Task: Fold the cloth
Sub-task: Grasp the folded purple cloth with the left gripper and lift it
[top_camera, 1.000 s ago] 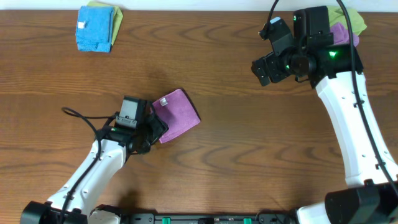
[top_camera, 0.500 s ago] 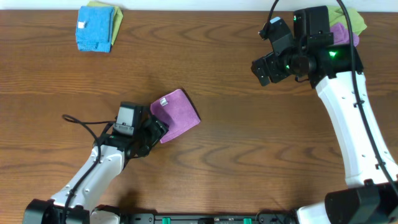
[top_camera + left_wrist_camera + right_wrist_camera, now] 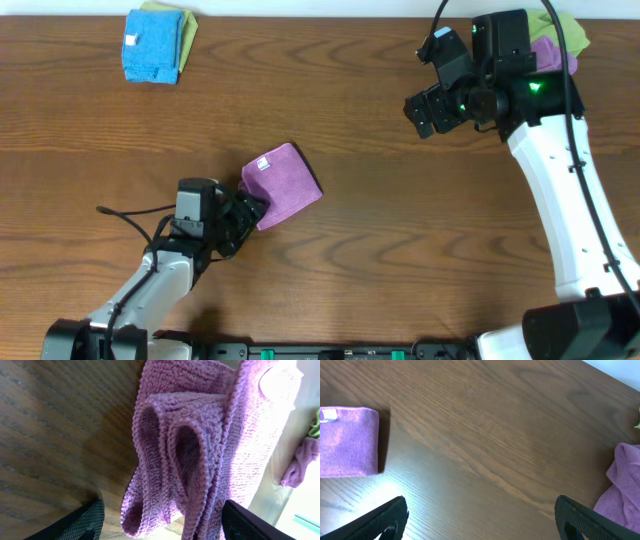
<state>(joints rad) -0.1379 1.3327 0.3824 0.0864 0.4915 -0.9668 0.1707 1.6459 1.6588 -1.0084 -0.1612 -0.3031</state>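
Mauve cloth (image 3: pixel 283 185), folded, white tag up

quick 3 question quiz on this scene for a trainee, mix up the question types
1. True or false: the cloth lies folded on the table.
2. The left end effector is: A open, beside the cloth; B shut on the cloth; C out of sight.
3. What colour is the fabric under the blue cloth?

Key: 1 true; 2 A; 3 green
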